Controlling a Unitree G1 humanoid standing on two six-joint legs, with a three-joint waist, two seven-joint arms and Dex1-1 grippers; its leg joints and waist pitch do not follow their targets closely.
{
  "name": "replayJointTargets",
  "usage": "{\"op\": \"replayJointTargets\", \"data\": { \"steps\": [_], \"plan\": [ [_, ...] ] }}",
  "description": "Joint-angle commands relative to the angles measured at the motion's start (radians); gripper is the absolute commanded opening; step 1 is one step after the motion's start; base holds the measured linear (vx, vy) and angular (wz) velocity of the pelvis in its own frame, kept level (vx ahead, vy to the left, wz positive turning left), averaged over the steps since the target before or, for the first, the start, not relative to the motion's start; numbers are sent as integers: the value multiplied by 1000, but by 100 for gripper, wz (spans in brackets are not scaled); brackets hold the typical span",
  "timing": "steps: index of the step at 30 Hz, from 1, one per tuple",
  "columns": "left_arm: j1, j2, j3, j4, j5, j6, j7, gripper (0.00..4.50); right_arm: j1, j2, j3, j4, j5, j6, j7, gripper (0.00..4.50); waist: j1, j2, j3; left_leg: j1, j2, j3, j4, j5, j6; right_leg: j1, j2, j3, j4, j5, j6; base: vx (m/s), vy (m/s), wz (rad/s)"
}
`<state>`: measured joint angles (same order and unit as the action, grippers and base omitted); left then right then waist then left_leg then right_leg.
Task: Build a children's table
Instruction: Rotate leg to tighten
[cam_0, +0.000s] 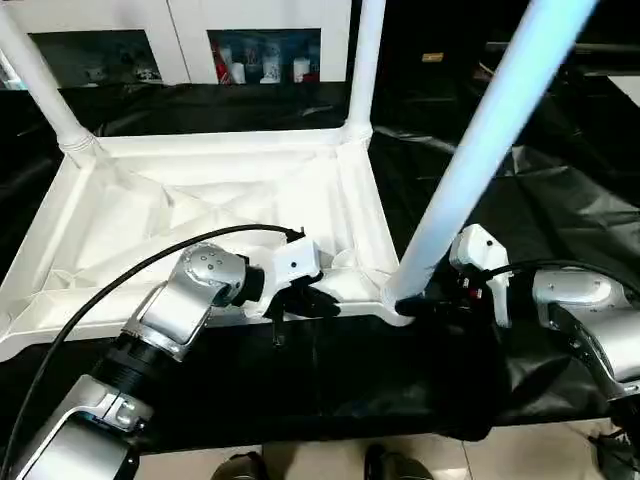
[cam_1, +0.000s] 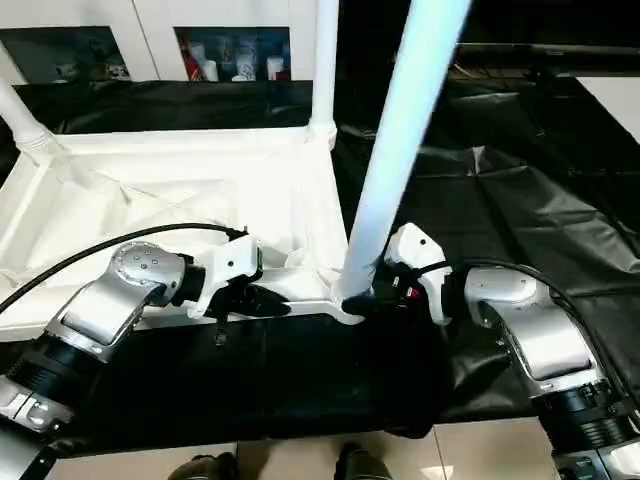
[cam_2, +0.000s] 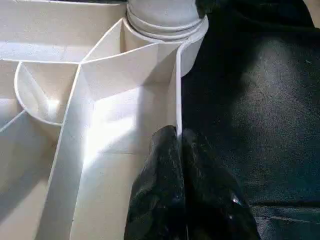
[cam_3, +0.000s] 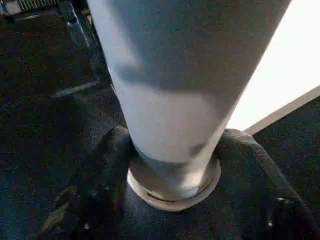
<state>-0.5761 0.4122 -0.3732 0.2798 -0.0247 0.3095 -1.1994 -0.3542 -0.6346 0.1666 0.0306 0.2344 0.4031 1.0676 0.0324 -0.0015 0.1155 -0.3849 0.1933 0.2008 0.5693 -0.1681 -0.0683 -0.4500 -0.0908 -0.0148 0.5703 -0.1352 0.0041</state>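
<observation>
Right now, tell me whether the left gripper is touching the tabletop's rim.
Touching. In the left wrist view the left gripper has its black fingers pinched on the thin upright rim of the white tabletop, one on each side.

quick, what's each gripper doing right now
Left gripper: shut, pinching the near rim of the white ribbed plastic table top.
Right gripper: fingers around the base of the long white tapered tube leg.

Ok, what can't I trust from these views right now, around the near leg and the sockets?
- Near leg: top cut off by the head views' upper edge.
- Its socket: seating depth hidden by the leg and the right gripper fingers.
- Fourth socket: tabletop runs past the left edge and behind the left arm.
- Left gripper: the edge it pinches is hidden under the fingers.
</observation>
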Motion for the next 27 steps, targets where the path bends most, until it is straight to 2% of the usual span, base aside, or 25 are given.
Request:
{"op": "replayJointTargets", "data": {
  "steps": [1, 9, 11, 15, 17, 19, 22, 23, 25, 27],
  "plan": [
    [21, 5, -34, -6, 5, 19, -18, 0, 11, 0, 22, -5, -10, 12, 8, 226, -2, -19, -66, 13, 23, -2, -54, -174, 124, 64, -22, 18, -50, -239, -230, 0, 0, 0],
    [20, -10, -37, 5, 10, 22, -3, 0, 41, 17, 32, -20, -17, 17, -18, 200, -3, -19, -65, 14, 22, -2, -55, -184, 114, 61, -20, 19, -51, -243, -221, 0, 0, 0],
    [17, -16, -36, 8, 10, 25, 5, 0, 48, 25, 27, -22, -14, 24, -34, 198, -3, -16, -64, 13, 22, -3, -56, -188, 113, 61, -20, 19, -52, -246, -220, 0, 0, 0],
    [0, -41, -27, 39, 18, 30, 44, 0, 41, 69, 5, 9, -30, 51, -127, 197, -5, -19, -61, 12, 20, -3, -58, -209, 102, 58, -19, 18, -58, -291, -207, 0, 0, 0],
    [-13, -61, -22, 60, 25, 34, 76, 0, 39, 97, -13, 28, -31, 67, -178, 197, -7, -20, -55, 13, 20, -7, -63, -265, 78, 54, -20, 18, -68, -399, -174, 0, 0, 0],
    [-39, -106, -6, 101, 34, 41, 144, 0, 43, 146, -41, 48, -26, 95, -256, 196, -10, -20, -52, 16, 17, -7, -64, -306, 57, 46, -18, 17, -77, -470, -149, 0, 0, 0],
    [-82, -179, 20, 178, 50, 55, 265, 0, 59, 226, -74, 60, -26, 120, -371, 196, -13, -24, -49, 16, 14, -13, -66, -351, 33, 38, -19, 13, -89, -570, -100, -22, 3, 0],
    [-91, -195, 24, 195, 53, 58, 286, 0, 62, 246, -80, 64, -30, 124, -402, 196, -12, -25, -50, 16, 12, -16, -67, -356, 30, 38, -21, 12, -92, -595, -82, 0, 0, 0],
    [-120, -239, 34, 246, 59, 62, 347, 0, 70, 315, -94, 84, -56, 137, -516, 195, -16, -24, -49, 12, 12, -18, -71, -356, 30, 37, -21, 10, -96, -599, -66, 0, 0, 0],
    [-155, -288, 46, 302, 68, 69, 422, 0, 68, 402, -119, 120, -84, 155, -658, 195, -20, -18, -46, 21, 11, -19, -75, -389, 20, 29, -19, 5, -105, -613, -61, 0, 0, 0]
  ]
}}
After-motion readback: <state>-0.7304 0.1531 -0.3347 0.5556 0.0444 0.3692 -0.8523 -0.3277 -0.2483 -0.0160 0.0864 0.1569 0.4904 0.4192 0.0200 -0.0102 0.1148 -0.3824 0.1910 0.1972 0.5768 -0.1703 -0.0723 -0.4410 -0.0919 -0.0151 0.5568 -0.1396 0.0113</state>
